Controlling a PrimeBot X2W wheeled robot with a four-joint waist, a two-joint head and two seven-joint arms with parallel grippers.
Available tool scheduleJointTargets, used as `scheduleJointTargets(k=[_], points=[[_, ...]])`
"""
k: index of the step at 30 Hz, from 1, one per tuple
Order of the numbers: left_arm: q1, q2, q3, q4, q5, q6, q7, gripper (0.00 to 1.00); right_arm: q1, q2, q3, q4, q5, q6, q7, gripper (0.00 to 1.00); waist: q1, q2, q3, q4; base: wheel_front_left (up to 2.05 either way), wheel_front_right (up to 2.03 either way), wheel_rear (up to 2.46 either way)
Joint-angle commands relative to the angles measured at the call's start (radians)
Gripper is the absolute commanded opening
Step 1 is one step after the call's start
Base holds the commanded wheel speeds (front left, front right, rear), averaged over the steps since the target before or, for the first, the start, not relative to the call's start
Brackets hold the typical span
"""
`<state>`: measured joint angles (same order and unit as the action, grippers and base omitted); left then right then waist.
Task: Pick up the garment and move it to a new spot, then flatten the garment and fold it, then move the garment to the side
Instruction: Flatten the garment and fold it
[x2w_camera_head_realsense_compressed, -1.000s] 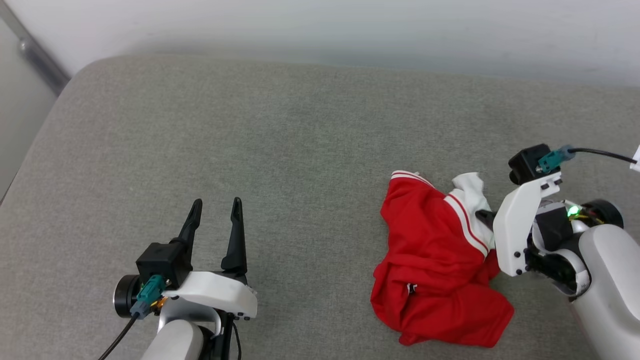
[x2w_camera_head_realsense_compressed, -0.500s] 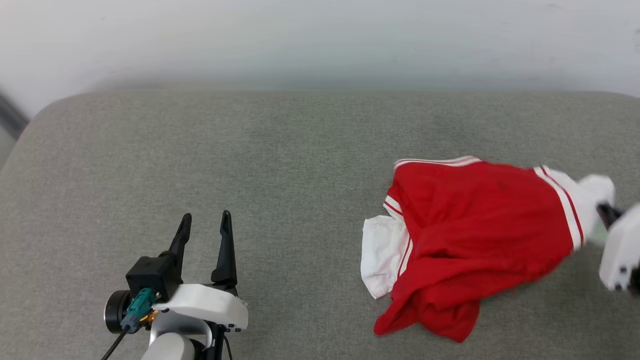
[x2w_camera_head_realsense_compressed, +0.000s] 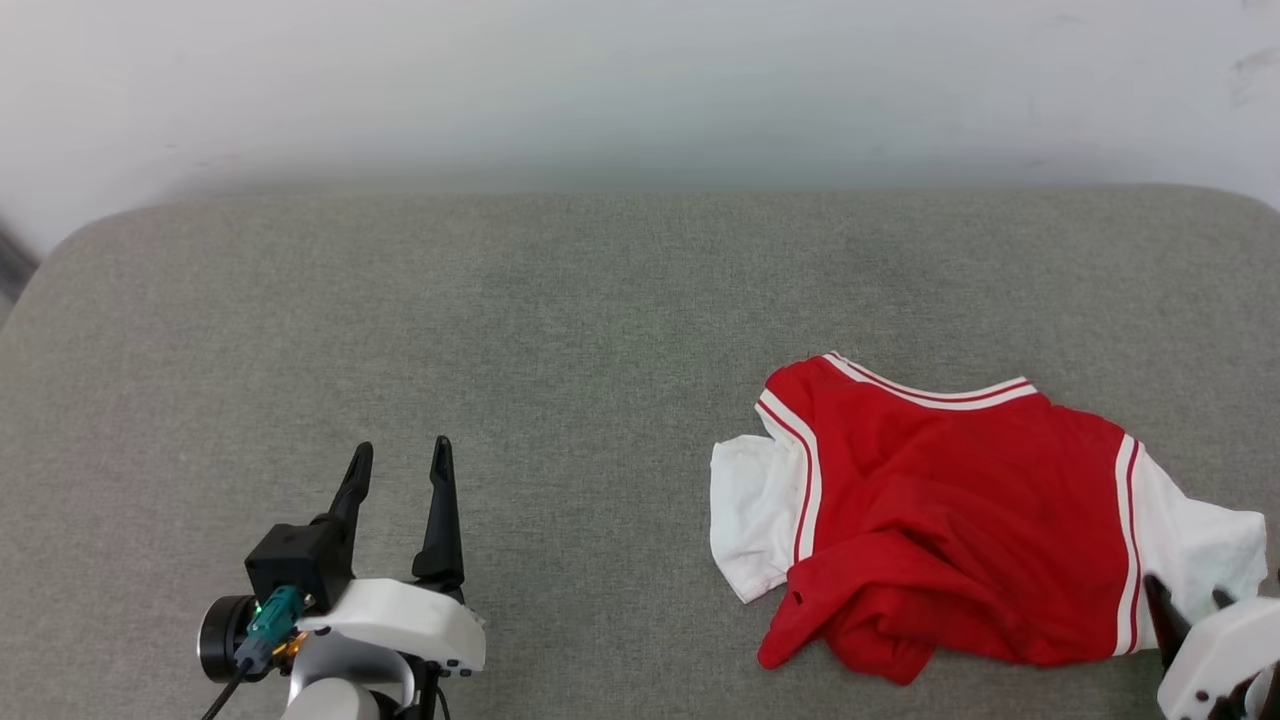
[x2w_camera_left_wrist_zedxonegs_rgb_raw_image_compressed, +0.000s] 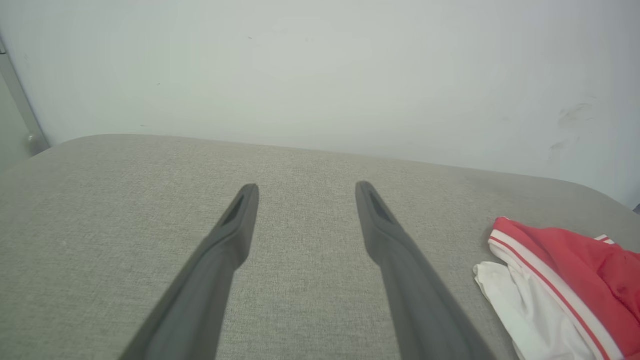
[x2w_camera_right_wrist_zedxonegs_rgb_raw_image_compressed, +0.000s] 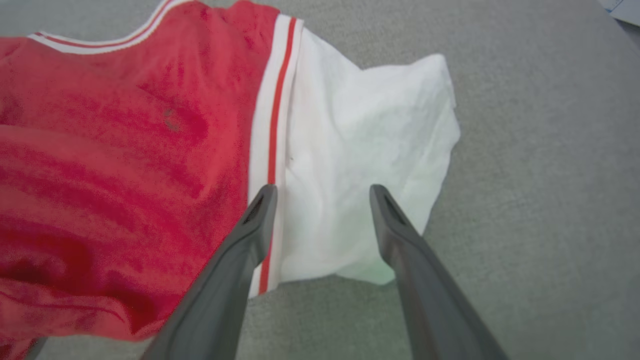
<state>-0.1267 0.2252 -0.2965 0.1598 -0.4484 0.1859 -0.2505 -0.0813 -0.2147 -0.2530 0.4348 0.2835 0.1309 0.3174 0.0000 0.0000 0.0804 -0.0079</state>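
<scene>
The garment (x2w_camera_head_realsense_compressed: 950, 510), a red jersey with white sleeves and red-and-white stripe trim, lies spread but rumpled on the right half of the grey cushion, its lower hem bunched at the front. My right gripper (x2w_camera_head_realsense_compressed: 1185, 600) sits at the lower right edge of the head view, open, just over the garment's right white sleeve (x2w_camera_right_wrist_zedxonegs_rgb_raw_image_compressed: 360, 150); in the right wrist view that gripper (x2w_camera_right_wrist_zedxonegs_rgb_raw_image_compressed: 322, 192) holds nothing between its fingers. My left gripper (x2w_camera_head_realsense_compressed: 398, 458) stands open over bare cushion at the lower left, well away from the garment (x2w_camera_left_wrist_zedxonegs_rgb_raw_image_compressed: 560, 280); in the left wrist view it (x2w_camera_left_wrist_zedxonegs_rgb_raw_image_compressed: 305, 187) is empty.
The grey cushion (x2w_camera_head_realsense_compressed: 500, 330) spans the whole work area, with a pale wall (x2w_camera_head_realsense_compressed: 640, 80) right behind its rounded far edge. Bare cushion runs between the left gripper and the garment's left sleeve (x2w_camera_head_realsense_compressed: 755, 510).
The right gripper dragged the garment out to the right by its white sleeve, spreading it, then opened and let go. The head camera also shifted. The left gripper stayed open.
</scene>
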Motion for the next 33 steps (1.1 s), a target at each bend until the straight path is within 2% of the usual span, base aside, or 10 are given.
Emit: scheduleJointTargets(k=[1,5,10,13,21,26,33], points=[[0.014,0.008,0.0,-0.005,0.0,0.006,0.002,1.0,-0.026,0.002,-0.002,-0.005,-0.001,0.0,-0.06,1.0,0.0,0.0,-0.007,0.001,0.0,0.0,0.0],[0.035,0.015,0.002,-0.007,-0.008,0.013,0.01,1.0,-0.047,0.01,0.023,-0.052,-0.026,0.0,-0.239,1.0,0.0,0.0,-0.039,0.002,0.0,0.0,0.0],[0.066,0.028,0.006,-0.01,-0.014,0.022,0.022,1.0,-0.027,0.035,0.08,-0.146,-0.069,0.0,-0.362,1.0,0.0,0.0,-0.077,0.006,0.0,0.0,0.0],[0.079,0.035,0.005,-0.016,-0.017,0.027,0.03,1.0,-0.001,0.061,0.12,-0.215,-0.093,0.0,-0.399,1.0,0.0,0.0,-0.09,0.007,0.0,0.0,0.0],[0.099,0.056,-0.003,-0.019,-0.012,0.042,0.071,1.0,0.121,0.119,0.221,-0.407,-0.125,0.0,-0.387,1.0,0.0,0.0,-0.11,-0.006,0.0,0.0,0.0],[0.05,0.066,-0.027,-0.024,0.002,0.035,0.119,1.0,0.162,0.134,0.25,-0.485,-0.12,0.0,-0.361,1.0,0.0,0.0,-0.108,-0.02,0.0,0.0,0.0],[-0.201,0.012,-0.161,0.01,0.016,-0.053,0.339,1.0,0.138,0.14,0.236,-0.561,-0.123,0.0,-0.334,1.0,0.0,0.0,-0.026,-0.036,0.0,0.0,0.0]])
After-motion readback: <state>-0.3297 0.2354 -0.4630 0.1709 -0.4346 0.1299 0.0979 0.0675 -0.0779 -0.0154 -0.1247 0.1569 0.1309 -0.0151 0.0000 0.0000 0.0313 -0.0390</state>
